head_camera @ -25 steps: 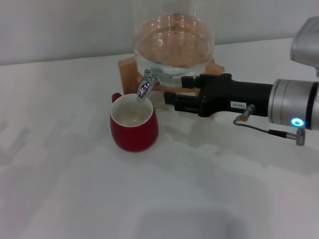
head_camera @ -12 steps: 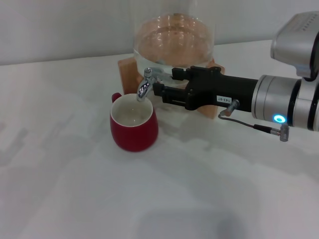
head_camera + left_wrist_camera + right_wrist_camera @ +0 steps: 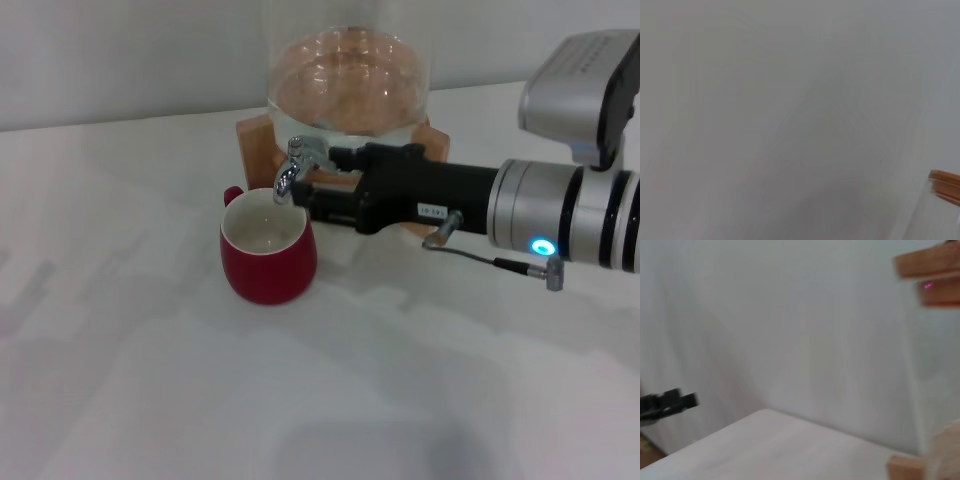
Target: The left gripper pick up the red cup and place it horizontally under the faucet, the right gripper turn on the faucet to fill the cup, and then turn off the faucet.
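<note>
Right gripper (image 3: 318, 177) at the faucet (image 3: 292, 166); red cup (image 3: 268, 249) stood below the spout.

The cup sat upright on the white table (image 3: 150, 380), beneath the spout. The black fingers reached the faucet's lever, seemingly parted around it, though contact was unclear. The glass jar (image 3: 348, 85) rested on a wooden stand (image 3: 255, 140).

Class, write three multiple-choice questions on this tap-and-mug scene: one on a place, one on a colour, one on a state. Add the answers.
1. Where does the mug stand?
A. under the tap's spout
B. on top of the jar
C. behind the jar

2. What colour is the mug outside?
A. blue
B. red
C. green

3. How does the mug stand?
A. upside down
B. on its side
C. upright

Answers:
1 A: the mug stands on the table below the tap, which the right pincer has reached.
2 B: its outer wall is dark red.
3 C: its open mouth faces up.
</note>
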